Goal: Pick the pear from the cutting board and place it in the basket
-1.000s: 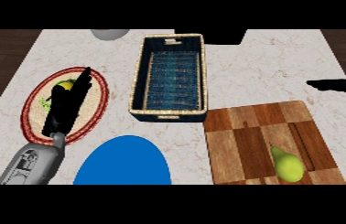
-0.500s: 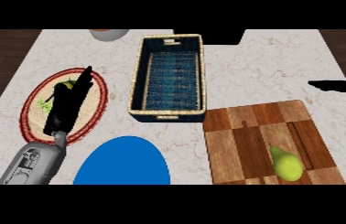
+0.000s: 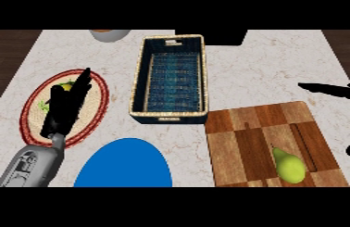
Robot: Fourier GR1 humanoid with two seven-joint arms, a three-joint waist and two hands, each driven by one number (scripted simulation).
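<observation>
**Counter seen from the head, pear on the board**

Nearest the lower edge, a blue plate (image 3: pixel 123 166) lies left of centre, cut off by the view's edge. Beside it, at lower right, is the wooden cutting board (image 3: pixel 253 133); the green pear (image 3: pixel 290 165) lies on the board's near right part, stem end pointing away, with nothing touching it. At lower left the grey forearm (image 3: pixel 28 166) rises to the left hand (image 3: pixel 67 105), fingers straight and held together, pointing away over a round mat (image 3: pixel 99 98) with a red rim; something yellow-green (image 3: pixel 65 86) shows on the mat beside the fingers. Farther back at centre stands the rectangular basket (image 3: pixel 140 82), dark blue inside with a pale woven rim. At the right edge, beyond the board, dark fingertips of the right hand (image 3: pixel 327 88) show; whether it is spread or curled cannot be told. A grey bowl (image 3: pixel 109 34) sits at the far edge.
</observation>
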